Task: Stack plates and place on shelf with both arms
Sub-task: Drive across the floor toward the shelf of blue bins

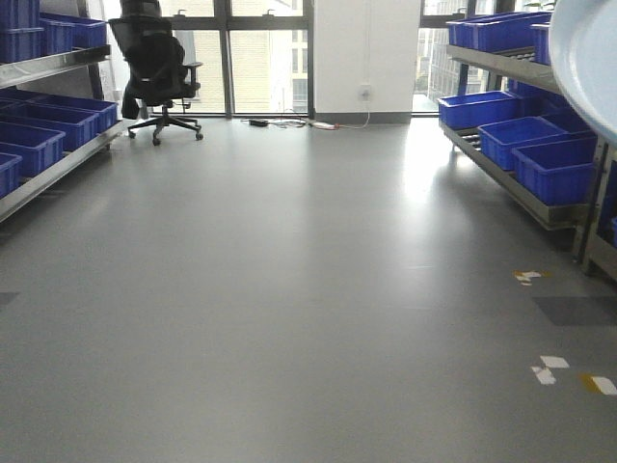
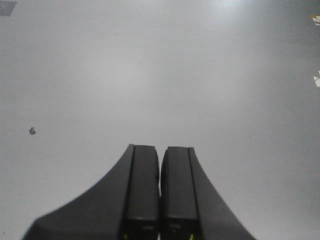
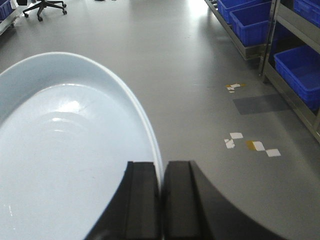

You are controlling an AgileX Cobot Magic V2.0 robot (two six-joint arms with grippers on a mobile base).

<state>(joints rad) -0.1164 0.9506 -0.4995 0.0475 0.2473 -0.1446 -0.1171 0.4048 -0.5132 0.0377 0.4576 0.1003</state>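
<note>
A: Front view, nearest the lens?
B: Plate (image 1: 592,53). Pale bluish-white, with only a curved slice in frame at 2 o'clock, held high above the floor (image 1: 289,318).

A: The room?
B: The floor is grey, glossy and bare. Racks (image 1: 496,66) of blue bins (image 1: 551,166) line 3 and 9 o'clock. An office chair (image 1: 154,63) stands at 11 o'clock before the windows (image 1: 265,63). Tape marks (image 1: 551,369) lie at 4 o'clock.

A: Left wrist view?
B: Left gripper (image 2: 160,150). Its fingers are pressed together with nothing between them, and it hangs over bare floor. There is one dark speck (image 2: 32,131) at 9 o'clock. No plate is in this view.

A: Right wrist view?
B: Right gripper (image 3: 162,167). It is pinched narrow on the plate's rim at 6 o'clock. The plate fills the 9 o'clock side, steeply tilted and shiny. I cannot tell whether a second plate lies beneath it.

A: Step in hand?
B: By my judgement, the carry toward a shelf, with one arm holding the plate. The stacking cannot be confirmed from these views.

A: What does the next move call for?
B: Probably a turn to the rack at 9 o'clock with the plate brought level. A one-edge pinch on a smooth rim may slip. The left gripper would do well to open and take the opposite rim before set-down.
</note>
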